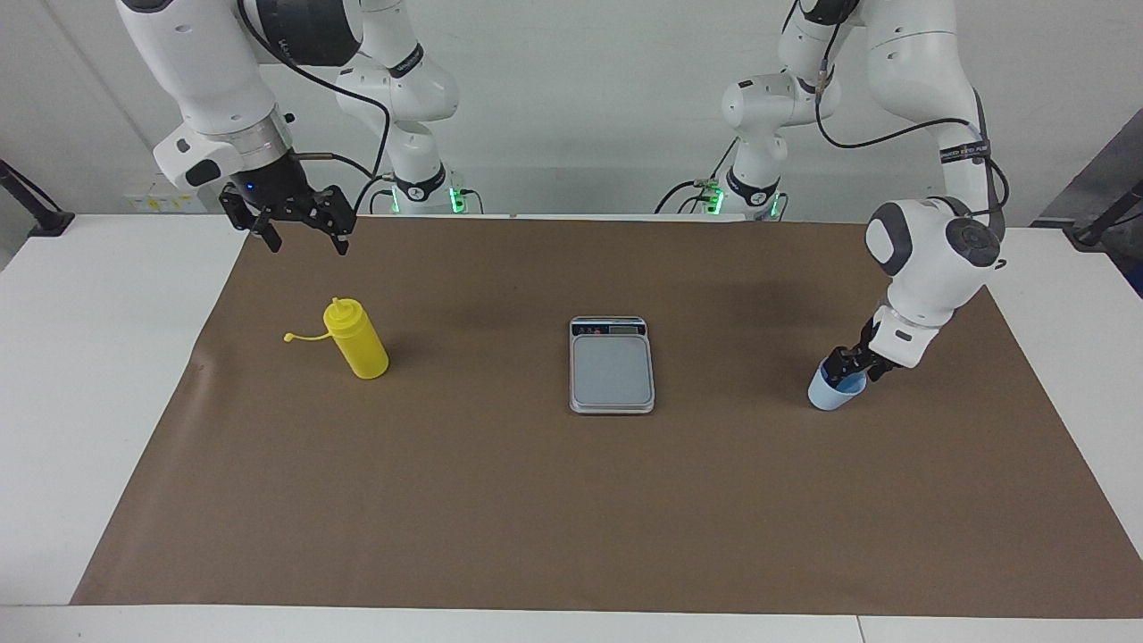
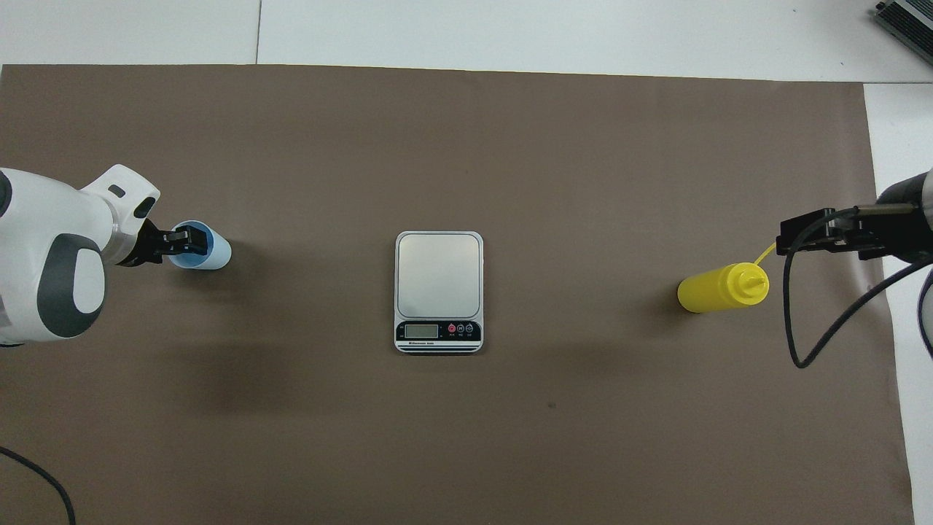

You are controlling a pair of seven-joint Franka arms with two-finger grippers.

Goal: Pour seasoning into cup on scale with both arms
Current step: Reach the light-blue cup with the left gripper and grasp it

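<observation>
- Left gripper [image 1: 846, 368]: at the cup [image 1: 834, 392], centre right of the facing view. One finger lies inside the rim, the other outside. The fingers do not clamp the wall yet; whether they are closing cannot be told.
- Right gripper [image 1: 304, 241]: fingers spread apart, empty, raised in the upper left of the facing view above the mat [image 1: 571, 500]. This arm waits.
- Bottle [image 1: 356, 339]: upright, centre left, below the right gripper and apart from it; cap dangles on its tether.
- Scale [image 1: 612, 364]: frame centre, plate bare.
</observation>
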